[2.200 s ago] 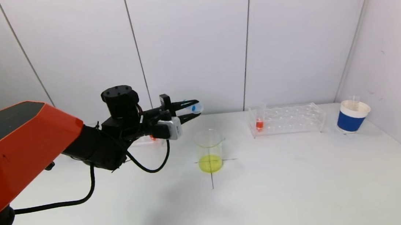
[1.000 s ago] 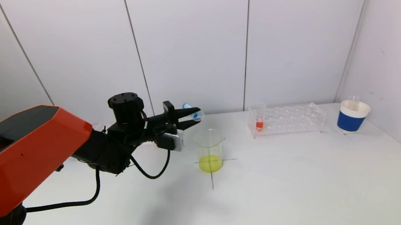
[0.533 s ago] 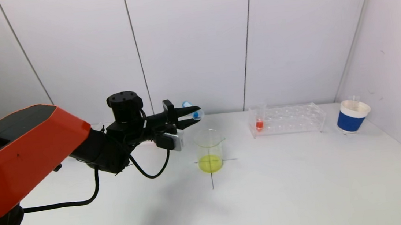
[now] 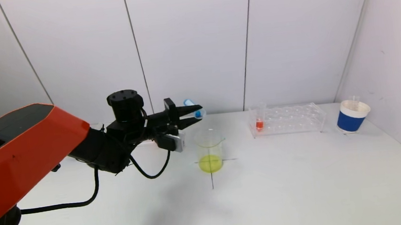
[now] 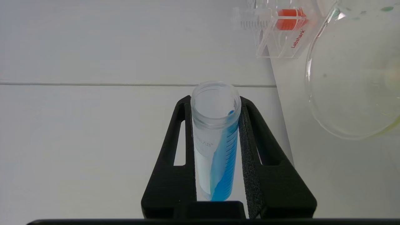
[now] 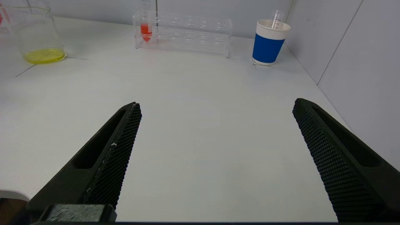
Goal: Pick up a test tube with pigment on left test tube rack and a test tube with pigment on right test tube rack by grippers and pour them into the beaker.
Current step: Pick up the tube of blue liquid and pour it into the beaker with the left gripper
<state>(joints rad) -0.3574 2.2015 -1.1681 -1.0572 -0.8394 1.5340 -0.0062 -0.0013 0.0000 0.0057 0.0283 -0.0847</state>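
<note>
Head view: your left gripper, clamped on the blue test tube, has sunk slightly and tipped further toward the beaker at its 5 o'clock; nothing poured yet.

Left wrist view: blue pigment runs toward the mouth.

Right wrist view: right gripper wide open, empty; the red tube waits in the right rack.
</note>
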